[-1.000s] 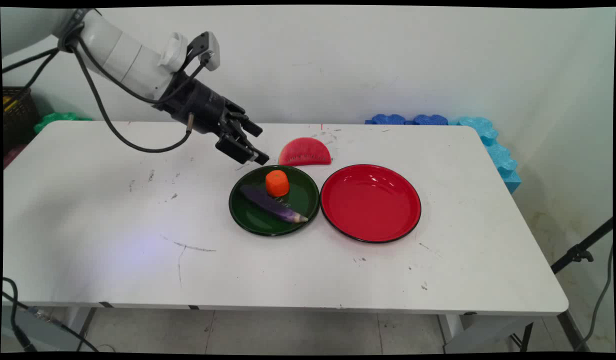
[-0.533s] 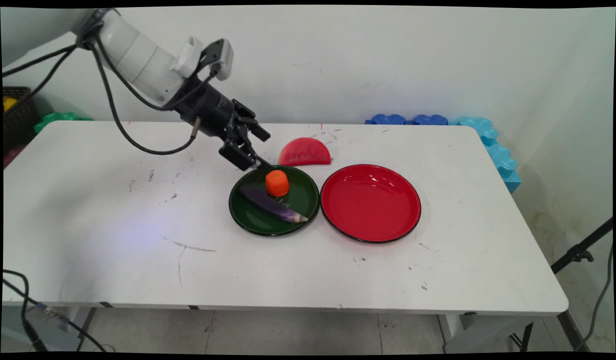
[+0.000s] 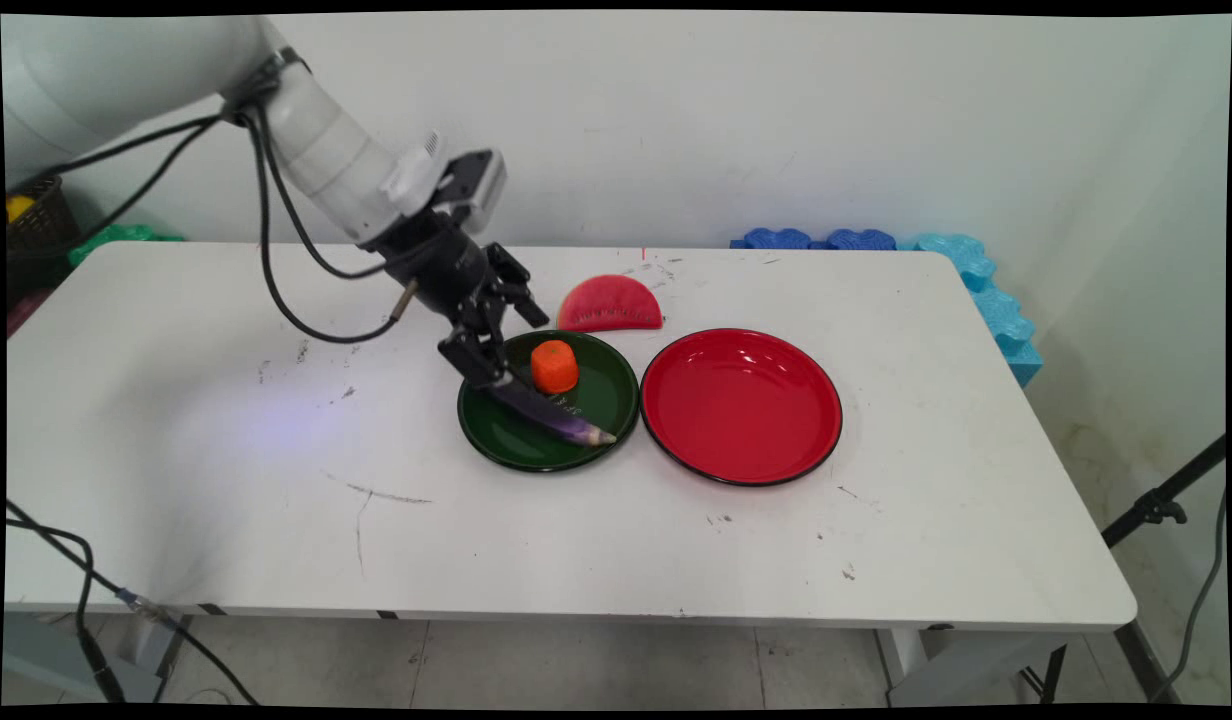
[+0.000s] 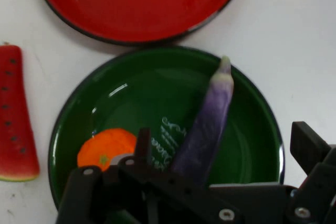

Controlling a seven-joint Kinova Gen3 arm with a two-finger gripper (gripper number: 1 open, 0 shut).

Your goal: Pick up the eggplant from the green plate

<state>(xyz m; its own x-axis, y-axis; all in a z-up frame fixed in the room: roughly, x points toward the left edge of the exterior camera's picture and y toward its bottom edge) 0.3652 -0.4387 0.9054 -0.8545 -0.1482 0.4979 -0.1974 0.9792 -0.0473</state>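
Observation:
A dark green plate (image 3: 496, 445) (image 4: 131, 90) holds a purple eggplant (image 3: 556, 415) (image 4: 207, 121) and an orange mandarin. My gripper (image 3: 514, 350) (image 4: 223, 137) is open and well above the plate's left rim, pointing steeply down. It is still above the eggplant's thick end; one finger (image 4: 143, 142) shows between the eggplant and the mandarin, the other (image 4: 307, 142) beyond the plate's rim. The fingers do not touch the eggplant. Nothing is held.
An empty red plate (image 3: 741, 405) (image 4: 136, 3) lies right beside the green one. A watermelon slice (image 3: 609, 303) (image 4: 16, 124) sits just behind the green plate. Blue foam pieces (image 3: 846, 240) line the back right edge. A dark basket (image 3: 31, 220) stands at far left.
The gripper has come down and to the right from above the table behind the green plate, tilting more steeply, and is now above the eggplant's thick end. The plates and food have not moved.

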